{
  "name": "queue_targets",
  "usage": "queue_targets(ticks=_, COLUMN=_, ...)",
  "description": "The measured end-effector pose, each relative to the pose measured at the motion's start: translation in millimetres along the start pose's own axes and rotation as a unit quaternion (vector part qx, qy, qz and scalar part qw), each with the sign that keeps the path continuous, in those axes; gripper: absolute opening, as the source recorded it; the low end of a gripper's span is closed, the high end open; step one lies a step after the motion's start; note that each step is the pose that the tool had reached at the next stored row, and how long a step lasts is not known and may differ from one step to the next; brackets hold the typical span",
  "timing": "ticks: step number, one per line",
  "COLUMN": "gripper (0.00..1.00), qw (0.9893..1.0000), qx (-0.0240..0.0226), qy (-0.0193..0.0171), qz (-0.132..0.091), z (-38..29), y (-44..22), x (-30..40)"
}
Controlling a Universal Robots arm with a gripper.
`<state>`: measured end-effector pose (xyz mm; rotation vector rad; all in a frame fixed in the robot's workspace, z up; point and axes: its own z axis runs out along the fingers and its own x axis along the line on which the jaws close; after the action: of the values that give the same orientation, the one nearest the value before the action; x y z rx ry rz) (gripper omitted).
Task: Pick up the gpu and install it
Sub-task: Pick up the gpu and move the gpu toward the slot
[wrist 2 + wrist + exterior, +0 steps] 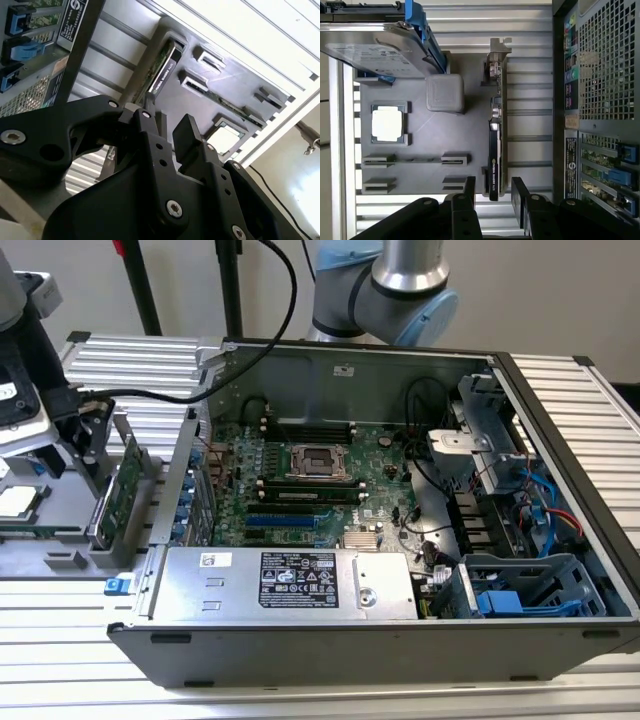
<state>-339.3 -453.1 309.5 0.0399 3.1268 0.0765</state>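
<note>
— So, where's the gpu (120, 490)?
— On edge in the grey holder (420, 140) on the worktop (300, 702), at nine o'clock from the computer case (330, 652) in the exterior view. Its long axis runs six to twelve, alongside the case wall, with a bare strip between.
— And the claw (493, 192)?
— Released. The fingers (470, 189) straddle the end away from the bracket (497, 50), with gaps on both sides.
</note>
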Motion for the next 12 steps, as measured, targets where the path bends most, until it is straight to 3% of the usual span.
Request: queue_targets(ticks=12, gripper=1.00, qw=1.0000, qx=0.0000, qy=0.0004, qz=0.000, z=6.2, y=-0.7, x=-0.3)
